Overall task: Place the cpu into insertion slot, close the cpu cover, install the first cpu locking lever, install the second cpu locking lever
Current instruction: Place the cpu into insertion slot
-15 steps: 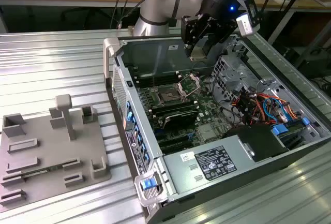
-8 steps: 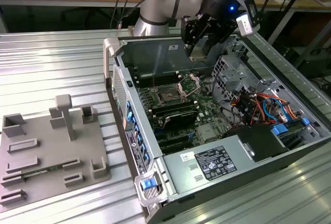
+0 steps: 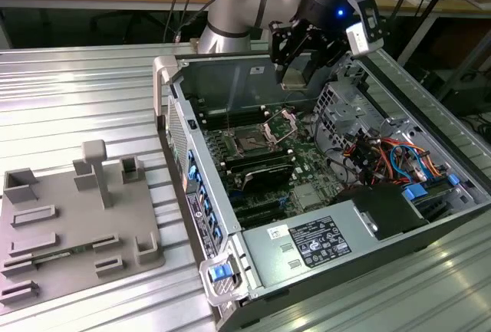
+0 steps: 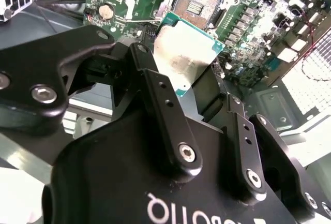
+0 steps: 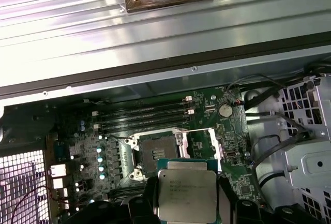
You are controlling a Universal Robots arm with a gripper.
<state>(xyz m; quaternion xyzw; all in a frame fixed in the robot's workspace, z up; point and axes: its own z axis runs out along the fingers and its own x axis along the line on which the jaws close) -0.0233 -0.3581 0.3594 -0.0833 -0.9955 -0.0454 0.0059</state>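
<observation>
Your fingers point(image 5: 149, 203) pinch the chip point(image 5: 187, 195) by two edges above the board point(image 5: 235, 131), clear of the open socket point(image 5: 153, 154) near its middle; lower it level, match corners to the rim, avoid the raised cover point(image 5: 200, 130)

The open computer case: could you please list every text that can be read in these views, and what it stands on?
None reads cleanly.
White label on the power supply: print too small.
cpu top, held in the end effector: engraved lines, blurred.
White letters on the end effector's body: upside down, cut off.
</observation>
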